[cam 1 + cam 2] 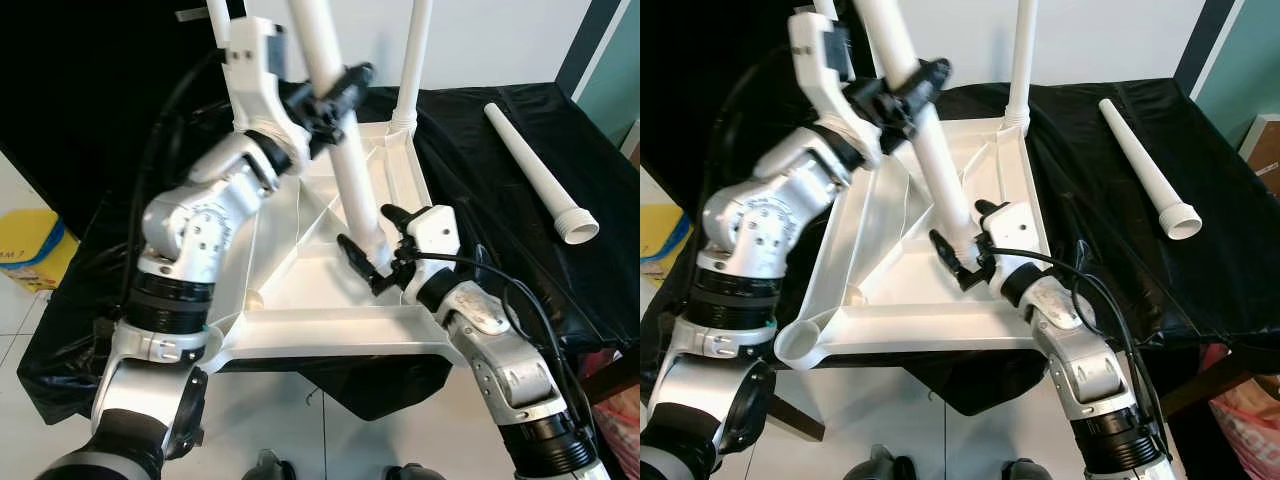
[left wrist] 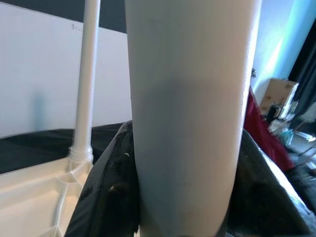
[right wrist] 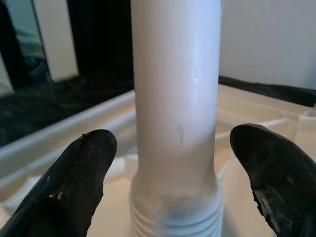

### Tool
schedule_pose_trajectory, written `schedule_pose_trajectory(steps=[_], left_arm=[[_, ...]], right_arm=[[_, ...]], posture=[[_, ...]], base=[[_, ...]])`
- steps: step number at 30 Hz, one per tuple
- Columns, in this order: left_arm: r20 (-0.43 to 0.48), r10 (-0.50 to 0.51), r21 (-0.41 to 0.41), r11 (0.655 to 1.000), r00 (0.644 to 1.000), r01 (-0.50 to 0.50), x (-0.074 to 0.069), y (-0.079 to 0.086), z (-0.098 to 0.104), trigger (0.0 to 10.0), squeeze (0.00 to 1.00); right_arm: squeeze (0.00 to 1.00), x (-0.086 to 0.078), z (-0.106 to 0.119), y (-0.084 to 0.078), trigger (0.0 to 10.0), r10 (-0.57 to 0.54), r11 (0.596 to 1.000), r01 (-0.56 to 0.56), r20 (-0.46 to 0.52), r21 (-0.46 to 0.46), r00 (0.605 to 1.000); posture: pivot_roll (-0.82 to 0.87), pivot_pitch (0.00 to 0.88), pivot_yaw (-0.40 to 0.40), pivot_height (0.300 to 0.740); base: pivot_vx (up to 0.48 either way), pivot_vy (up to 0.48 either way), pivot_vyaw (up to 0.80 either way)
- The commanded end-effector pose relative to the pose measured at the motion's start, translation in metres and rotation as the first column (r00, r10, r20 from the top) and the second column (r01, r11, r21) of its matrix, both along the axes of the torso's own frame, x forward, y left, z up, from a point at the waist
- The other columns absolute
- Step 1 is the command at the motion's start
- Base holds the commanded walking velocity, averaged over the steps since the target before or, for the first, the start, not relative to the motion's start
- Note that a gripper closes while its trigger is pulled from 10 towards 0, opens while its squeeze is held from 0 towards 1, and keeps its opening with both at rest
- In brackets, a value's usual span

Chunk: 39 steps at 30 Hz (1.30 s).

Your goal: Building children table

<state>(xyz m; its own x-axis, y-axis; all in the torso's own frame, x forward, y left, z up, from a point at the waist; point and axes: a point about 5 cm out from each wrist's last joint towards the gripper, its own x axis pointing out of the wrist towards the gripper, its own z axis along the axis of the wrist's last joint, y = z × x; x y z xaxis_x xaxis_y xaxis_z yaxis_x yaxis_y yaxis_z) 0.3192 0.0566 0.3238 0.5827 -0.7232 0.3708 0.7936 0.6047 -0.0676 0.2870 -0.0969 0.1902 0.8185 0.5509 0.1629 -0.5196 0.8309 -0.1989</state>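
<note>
White leg (image 1: 345, 150) is held tilted above top (image 1: 300, 330); left end effector (image 1: 335, 98) clamps it high, right end effector (image 1: 372, 250) open astride its base.

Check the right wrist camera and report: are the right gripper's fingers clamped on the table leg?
No. The right gripper is open, its fingers standing apart on either side of the table leg with gaps showing.
</note>
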Motion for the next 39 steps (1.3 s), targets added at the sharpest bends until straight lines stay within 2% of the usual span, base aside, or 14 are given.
schedule_pose_trajectory(steps=[1,4,11,18,19,22,23,39], left_arm=[[0.105,-0.174,0.052,0.984,0.979,0.169,-0.012,-0.008,0.003,10.0,0.00],[0.132,-0.151,0.054,0.988,0.980,0.145,-0.018,-0.024,0.000,10.0,0.00],[0.186,-0.119,0.077,0.991,0.975,0.106,-0.022,-0.040,-0.002,10.0,0.00],[0.200,-0.132,0.079,0.990,0.971,0.118,-0.025,-0.045,-0.002,10.0,0.00],[0.211,-0.132,0.081,0.990,0.968,0.117,-0.026,-0.046,-0.002,10.0,0.00],[0.215,-0.133,0.078,0.990,0.967,0.119,-0.026,-0.047,-0.002,10.0,0.00],[0.215,-0.133,0.077,0.990,0.967,0.119,-0.026,-0.047,-0.002,10.0,0.00],[0.219,-0.120,0.070,0.992,0.968,0.107,-0.025,-0.051,-0.005,10.0,0.00]], right_arm=[[0.00,0.001,-0.003,0.002,10.0,-0.006,1.000,0.006,-0.016,-0.016,1.000],[0.00,0.010,-0.004,0.007,10.0,-0.046,0.998,0.044,-0.030,-0.036,0.999],[0.00,0.022,0.003,0.015,10.0,-0.072,0.996,0.070,-0.029,-0.050,0.997],[0.00,0.025,0.006,0.017,10.0,-0.073,0.996,0.072,-0.025,-0.059,0.997],[0.00,0.026,0.003,0.016,4.2,-0.074,0.995,0.072,-0.033,-0.075,0.997],[0.00,0.027,0.001,0.015,4.2,-0.087,0.993,0.084,-0.035,-0.080,0.996],[0.00,0.027,0.001,0.014,0.0,-0.091,0.993,0.088,-0.035,-0.080,0.995],[0.00,0.030,0.004,0.008,0.0,-0.137,0.990,0.136,-0.031,-0.028,0.990]], posture=[[-0.12,0.037,0.036,0.740],[-0.11,0.034,0.025,0.740],[-0.10,0.034,0.020,0.740],[-0.10,0.039,0.014,0.740],[-0.10,0.043,0.012,0.740],[-0.10,0.044,0.012,0.740],[-0.10,0.044,0.012,0.740],[-0.10,0.056,0.004,0.740]], base=[[0.000,0.000,0.00],[0.000,0.000,0.00],[0.000,0.000,0.00],[0.000,0.000,0.00],[0.000,0.000,0.00],[0.000,0.000,0.00],[0.000,0.000,0.00],[0.000,0.000,0.00]])
